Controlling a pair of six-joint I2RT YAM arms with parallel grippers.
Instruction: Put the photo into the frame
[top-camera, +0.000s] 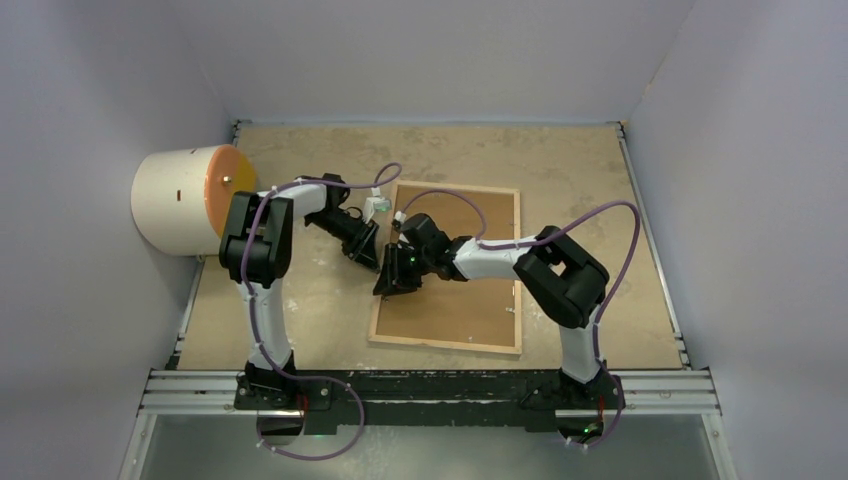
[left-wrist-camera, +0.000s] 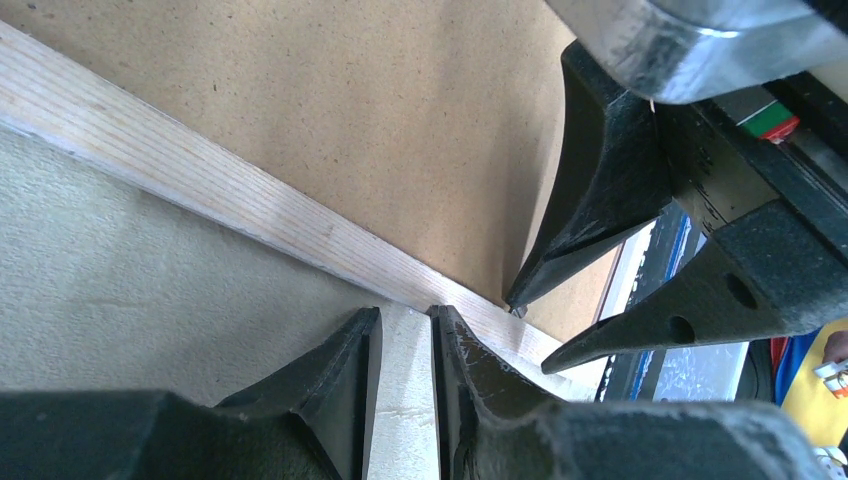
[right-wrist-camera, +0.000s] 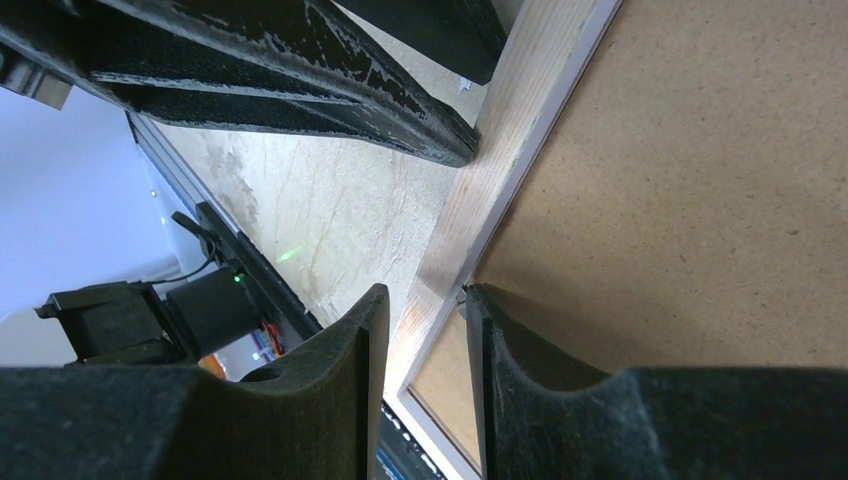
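- Nearest us, both arm bases sat on the mounting rail at the table's near edge.
- Just beyond it, the frame lay flat on the table, its wood-brown back up. The brown backing board sat inside its rim.
- The right gripper stretched across the board to the frame's left side. One finger stood outside that wooden strip and the other inside, at the board's edge. We could not tell whether the pads pinched the wood.
- A little farther along the same side, the left gripper pointed in from the bare table. Its fingers stood partly open at the outer edge of the light wood, and bare table showed in the gap between them.
- The tips of the two grippers stood near each other, not touching.
- Farthest off, by the left wall, a cream cylinder with an orange face lay on its side, well apart from the frame.
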